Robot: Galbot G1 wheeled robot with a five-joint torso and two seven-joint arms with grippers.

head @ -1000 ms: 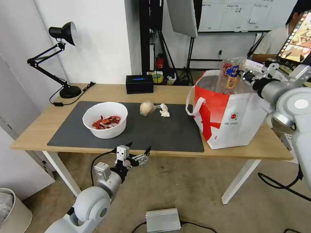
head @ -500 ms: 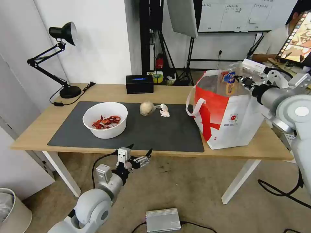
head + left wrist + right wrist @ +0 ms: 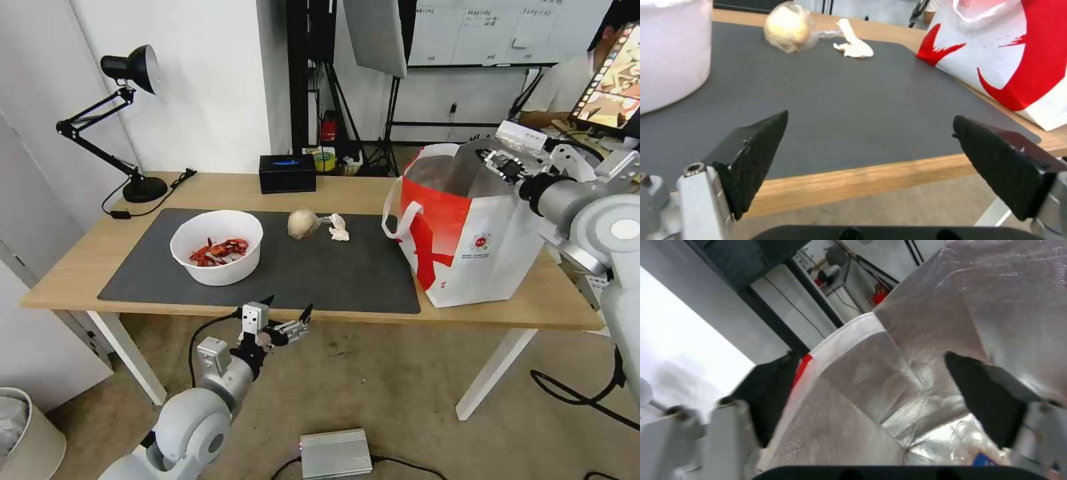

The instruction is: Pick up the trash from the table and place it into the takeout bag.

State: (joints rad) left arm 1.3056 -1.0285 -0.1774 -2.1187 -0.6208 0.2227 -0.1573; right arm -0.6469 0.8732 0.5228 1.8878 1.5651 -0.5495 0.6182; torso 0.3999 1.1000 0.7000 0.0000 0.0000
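Note:
On the dark mat (image 3: 320,270) of the table (image 3: 353,190) stand a white bowl of red crayfish shells (image 3: 217,247), a beige ball (image 3: 303,223) and a small white tissue wad (image 3: 339,229). The red-and-white takeout bag (image 3: 480,247) stands at the table's right end. My right gripper (image 3: 497,162) hangs open over the bag's mouth with nothing between its fingers; in the right wrist view it (image 3: 871,383) faces the bag's silver lining (image 3: 916,373). My left gripper (image 3: 288,308) is open, at the table's front edge, a little above table-top height. The left wrist view looks past it (image 3: 869,133) to the ball (image 3: 789,26) and tissue (image 3: 855,46).
A black desk lamp (image 3: 130,120) stands at the table's back left, and a black box with a blue top (image 3: 287,173) at the back middle. A grey metal box (image 3: 335,453) and cables lie on the floor in front. A white bin (image 3: 23,433) is at the lower left.
The clear tray that my right gripper held above the bag has gone down into it, and that gripper has opened. The left arm has hardly moved.

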